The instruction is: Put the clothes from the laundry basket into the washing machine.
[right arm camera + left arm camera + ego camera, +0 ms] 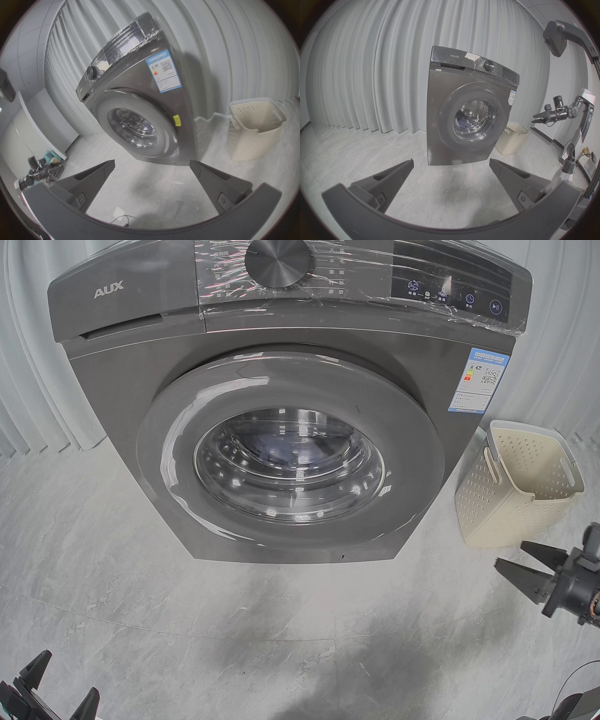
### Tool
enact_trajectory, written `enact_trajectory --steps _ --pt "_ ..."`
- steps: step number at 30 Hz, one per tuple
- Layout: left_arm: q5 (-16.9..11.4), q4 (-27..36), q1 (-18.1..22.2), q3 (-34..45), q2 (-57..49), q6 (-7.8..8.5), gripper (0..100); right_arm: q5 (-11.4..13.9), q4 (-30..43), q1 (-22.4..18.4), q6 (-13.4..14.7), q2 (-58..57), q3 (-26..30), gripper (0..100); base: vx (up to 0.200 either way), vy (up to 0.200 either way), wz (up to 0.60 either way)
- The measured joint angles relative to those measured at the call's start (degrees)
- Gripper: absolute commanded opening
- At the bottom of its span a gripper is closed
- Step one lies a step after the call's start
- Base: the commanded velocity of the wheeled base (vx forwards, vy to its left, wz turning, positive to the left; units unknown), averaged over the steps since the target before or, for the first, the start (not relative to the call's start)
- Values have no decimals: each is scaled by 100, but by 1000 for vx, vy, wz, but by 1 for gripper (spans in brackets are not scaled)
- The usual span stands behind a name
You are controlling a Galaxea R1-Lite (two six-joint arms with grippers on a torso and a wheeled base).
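Washing machine pictured with round door shut. Cream laundry basket set on floor just beside its right side, no clothes discernible inside. Left hand and right hand held apart, empty. Risks judged: light basket tipped by reaching hand; load blocked by unopened door.

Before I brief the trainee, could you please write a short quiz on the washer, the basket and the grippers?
1. True or false: the door of the washing machine is shut.
2. The laundry basket stands on the floor at which side of the machine? A: the robot's left. B: the robot's right. C: on top of it.
3. Fill in: the left gripper and the right gripper are both ____ and hold nothing.
Key: 1 true; 2 B; 3 open.
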Motion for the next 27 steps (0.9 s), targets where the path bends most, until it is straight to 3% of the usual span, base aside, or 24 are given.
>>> enact_trajectory --steps 6,12,15,23,27 --pt "-5 0 -5 0 2 0 100 -368 -1268 920 443 1724 -568 100 0 0 0" --pt "-5 7 -6 0 2 -5 100 -558 -1793 1463 670 2815 -1499 100 200 0 0" --pt "-5 11 -11 -2 2 12 100 -599 -1862 1548 714 3104 -1881 100 200 0 0" --pt "-2 7 0 -2 5 23 100 -594 -1796 1347 763 3711 -2756 100 0 0 0" --pt "-2 0 -5 -2 5 -2 100 -920 -1681 1181 805 3929 -3123 100 0 0 0"
